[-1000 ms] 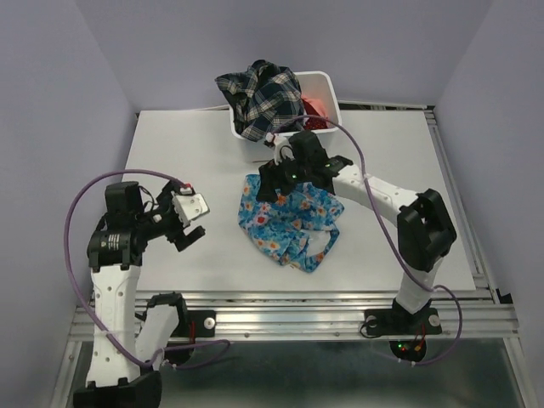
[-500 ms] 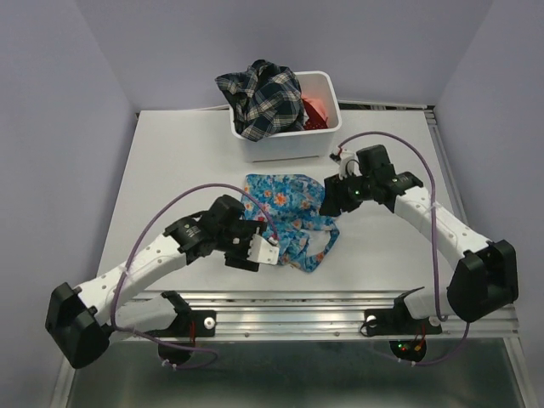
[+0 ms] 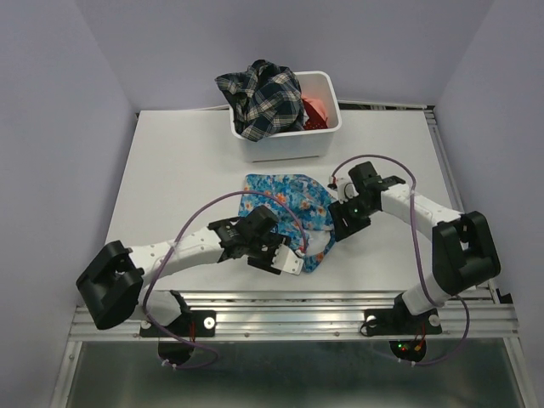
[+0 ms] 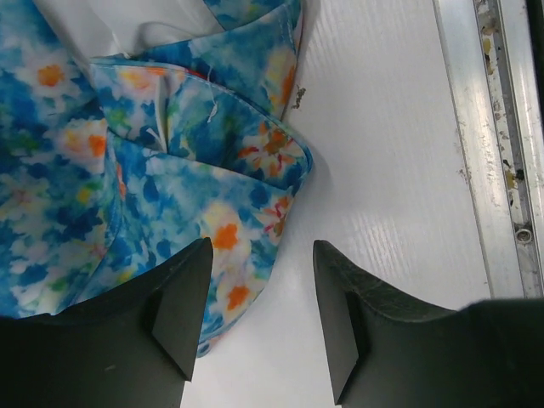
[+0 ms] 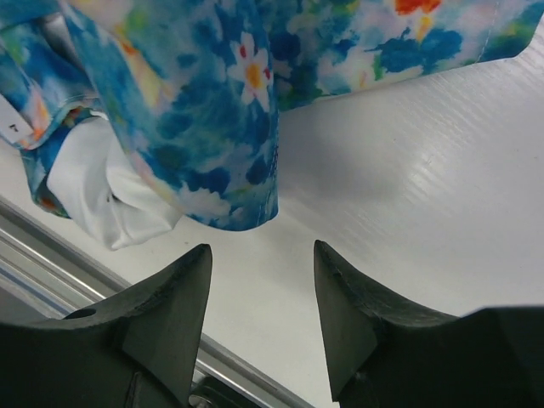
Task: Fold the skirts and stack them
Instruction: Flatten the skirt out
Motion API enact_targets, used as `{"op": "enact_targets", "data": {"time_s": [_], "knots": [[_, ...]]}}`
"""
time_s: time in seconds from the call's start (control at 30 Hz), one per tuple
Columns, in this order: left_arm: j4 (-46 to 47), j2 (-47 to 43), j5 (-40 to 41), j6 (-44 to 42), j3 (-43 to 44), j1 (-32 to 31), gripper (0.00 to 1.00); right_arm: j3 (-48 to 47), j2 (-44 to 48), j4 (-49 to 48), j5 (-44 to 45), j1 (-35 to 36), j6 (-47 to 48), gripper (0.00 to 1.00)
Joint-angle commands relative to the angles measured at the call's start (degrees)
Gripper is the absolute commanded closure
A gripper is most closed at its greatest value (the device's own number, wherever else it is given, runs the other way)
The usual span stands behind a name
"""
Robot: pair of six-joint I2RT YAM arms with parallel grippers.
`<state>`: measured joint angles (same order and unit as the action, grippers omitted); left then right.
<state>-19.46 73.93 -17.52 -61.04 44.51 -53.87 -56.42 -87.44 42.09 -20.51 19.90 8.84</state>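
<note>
Lying crumpled: soft, flowered blue skirt in rumpled folds.

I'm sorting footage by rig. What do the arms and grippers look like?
The left arm and right arm have white links with bulky black joints. A purple cable loops along each. The left gripper and right gripper each have two matte black, wedge-shaped fingers.

I see: floral skirt, soft matt cloth; white tabletop, smooth, faintly glossy; edge rail at right, scuffed bare metal.
</note>
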Motion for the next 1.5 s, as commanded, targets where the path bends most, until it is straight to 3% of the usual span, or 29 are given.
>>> {"op": "enact_targets", "data": {"time_s": [0.0, 0.23, 0.43, 0.47, 0.57, 0.63, 0.67, 0.73, 0.8, 0.9, 1.13, 1.2, 1.33, 1.43, 1.47], "knots": [[2.9, 3.5, 0.6, 0.1, 1.3, -0.5, 0.4, -1.8, -1.6, 1.3, 0.1, -0.1, 1.4, 0.44], [7.8, 5.1, 0.9, 1.1, -1.1, -2.0, 0.43, -2.2, -6.1, -1.4, -2.8, -0.1, -0.9, 0.48], [12.0, 6.8, 3.1, 4.3, -1.2, -2.1, 0.65, -2.3, -7.5, -4.7, -3.3, -0.1, -4.0, 0.55], [11.6, 6.4, 2.8, 4.5, -1.1, -2.1, 0.74, -2.4, -7.5, -5.0, -2.6, -0.1, -4.3, 0.57], [8.1, 4.9, 1.7, 4.0, -1.6, -2.0, 0.84, -2.6, -7.5, -6.2, -0.8, -0.6, -5.0, 0.7], [6.5, 2.9, 2.0, 3.6, -3.1, -2.1, 0.83, -2.7, -7.7, -7.4, -0.1, -0.7, -5.4, 0.8], [6.0, 2.2, 1.8, 3.5, -3.6, -2.1, 0.77, -2.8, -7.8, -7.8, 0.2, -0.7, -5.8, 0.88], [5.7, 0.7, 1.2, 3.6, -4.4, -2.1, 0.7, -2.8, -7.8, -8.4, 0.1, -0.7, -6.1, 0.94], [5.5, 0.2, 0.8, 4.8, -4.8, -2.1, 0.55, -2.8, -7.7, -8.6, 0.0, -0.7, -6.3, 0.99], [7.0, 1.6, 1.3, 4.9, -4.9, -2.1, 0.37, -2.7, -7.4, -8.8, -0.1, -0.7, -6.5, 0.99], [9.9, 5.6, 2.8, 3.6, -2.5, -2.2, 0.35, -3.2, -7.4, -8.8, -0.6, -0.7, -6.6, 0.99], [10.6, 6.2, 3.3, 1.8, -3.1, -2.6, 0.39, -3.3, -7.5, -8.8, -0.5, -0.7, -6.6, 0.99], [11.6, 6.7, 4.2, 2.8, -3.0, -2.7, 0.61, -3.8, -7.6, -8.8, 0.0, -0.7, -6.3, 0.99], [7.8, 4.7, 6.2, 6.7, -0.2, -2.7, 1.0, -4.1, -7.2, -8.6, 1.4, -1.2, -5.6, 0.99], [1.9, 3.2, 6.5, 9.2, 3.5, -2.6, 1.0, -4.0, -6.8, -8.5, 2.7, -1.2, -4.5, 0.99]]}}
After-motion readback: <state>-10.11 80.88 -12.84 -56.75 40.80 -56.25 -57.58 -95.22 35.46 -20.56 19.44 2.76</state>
